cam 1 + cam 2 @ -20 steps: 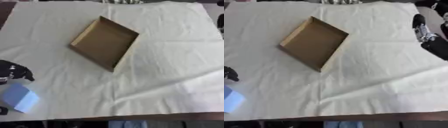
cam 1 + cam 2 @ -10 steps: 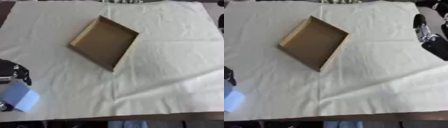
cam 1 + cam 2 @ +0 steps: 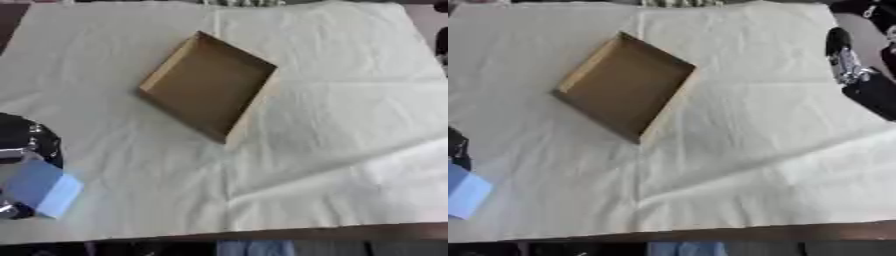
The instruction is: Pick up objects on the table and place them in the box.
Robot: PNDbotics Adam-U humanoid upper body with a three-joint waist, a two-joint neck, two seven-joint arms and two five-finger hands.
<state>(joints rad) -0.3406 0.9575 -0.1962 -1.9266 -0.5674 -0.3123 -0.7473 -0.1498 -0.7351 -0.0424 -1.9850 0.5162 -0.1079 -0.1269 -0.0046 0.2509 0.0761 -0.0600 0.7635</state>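
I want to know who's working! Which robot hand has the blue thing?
The left hand, at the table's lower left, has the light blue object. The right hand waits far off at the right edge, away from it.

Box [image 3: 627, 86]: open brown cardboard tray, lying askew on the cream cloth [image 3: 754, 150], upper left of centre.
Blue object [image 3: 464, 192]: pale block at the left edge (partly cut off).
Left hand [image 3: 457, 147]: dark sliver just above the blue piece.
Right hand [image 3: 852, 75]: black and silver, at the right edge, well apart from the box.

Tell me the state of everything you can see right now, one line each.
Box: open, empty, lying askew on the cloth.
Blue object: at the left edge, held by the left robot hand.
Right robot hand: at the right edge, holding nothing.
Cloth: spread flat, creased.
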